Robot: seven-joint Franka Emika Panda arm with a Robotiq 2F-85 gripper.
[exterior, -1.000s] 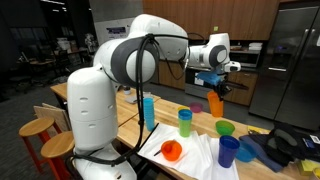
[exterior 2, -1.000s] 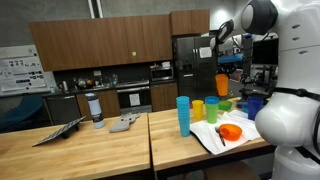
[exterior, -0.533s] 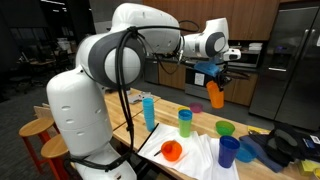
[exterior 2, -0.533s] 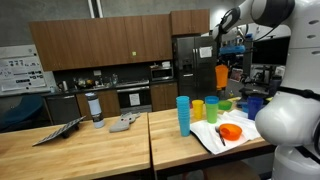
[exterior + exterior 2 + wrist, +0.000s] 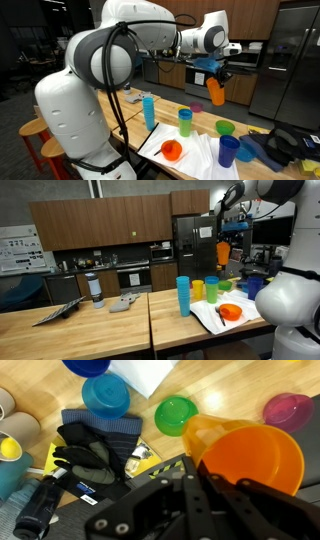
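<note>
My gripper (image 5: pixel 214 76) hangs high above the wooden table (image 5: pixel 165 115), shut on the rim of an orange cup (image 5: pixel 216 92). The cup (image 5: pixel 222 255) dangles below the gripper (image 5: pixel 224 240) in front of the wooden cabinets. In the wrist view the orange cup (image 5: pixel 248 455) fills the right side, mouth toward the camera, with the black fingers (image 5: pixel 190 490) clamped on its wall. Far below it lie a green bowl (image 5: pixel 177 414), a blue bowl (image 5: pixel 105 398) and a pink bowl (image 5: pixel 288 408).
On the table stand a tall stack of light-blue cups (image 5: pixel 149 110), a green-and-blue stack (image 5: pixel 185 122), a green bowl (image 5: pixel 225 128) and a dark blue cup (image 5: pixel 229 150). An orange bowl (image 5: pixel 172 150) lies on a white cloth (image 5: pixel 195 158). Black gloves (image 5: pixel 95 450) lie at the table's end.
The arm has swung and raised the orange cup a little higher above the table. The grip is unchanged.
</note>
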